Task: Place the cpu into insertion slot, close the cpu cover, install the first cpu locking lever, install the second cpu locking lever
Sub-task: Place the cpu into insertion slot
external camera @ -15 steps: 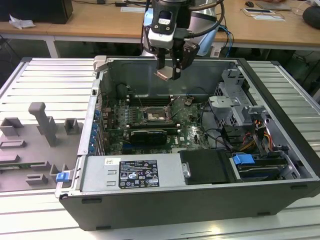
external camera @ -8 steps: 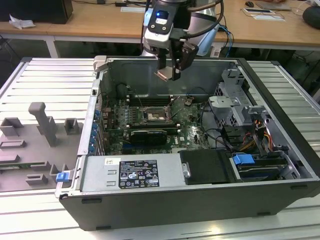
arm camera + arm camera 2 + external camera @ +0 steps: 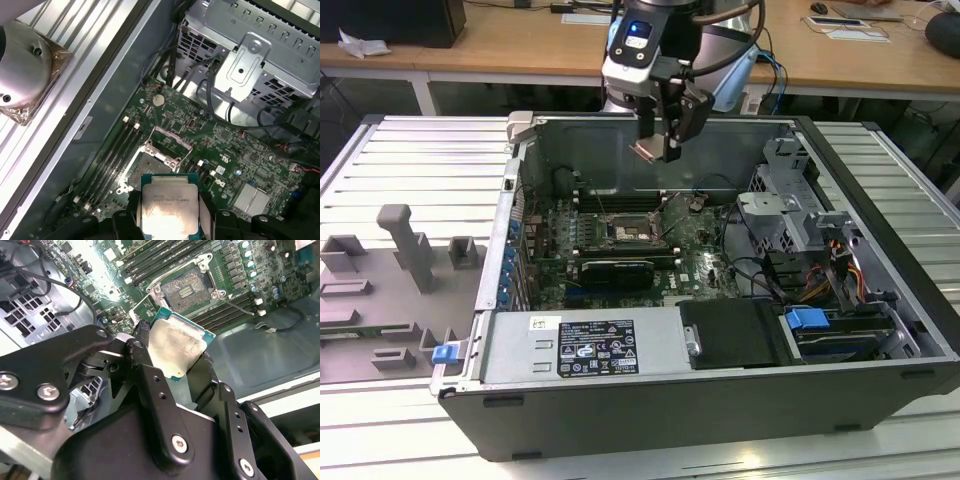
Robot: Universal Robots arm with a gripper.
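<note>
My gripper (image 3: 661, 140) hangs over the open computer case (image 3: 650, 420), shut on the cpu (image 3: 648, 150) by two opposite edges. In both wrist views the cpu (image 3: 175, 347) (image 3: 170, 210) shows its silvery-beige top and green rim between the black fingers (image 3: 142, 337). Well below it on the green motherboard lies the insertion slot (image 3: 625, 232) (image 3: 187, 287) (image 3: 149, 166), dark in the centre, bare, with a silver rim. In the first wrist view the cpu cover (image 3: 171, 136) appears swung up at the slot's far side.
Long memory slots (image 3: 150, 257) run beside the socket. A black graphics card (image 3: 616, 270) lies just in front of it, with the power supply (image 3: 580, 345) nearer still. A metal drive cage (image 3: 790, 215) and loose cables (image 3: 740, 270) fill the exterior view's right. Grey fixtures (image 3: 410, 250) stand outside the case.
</note>
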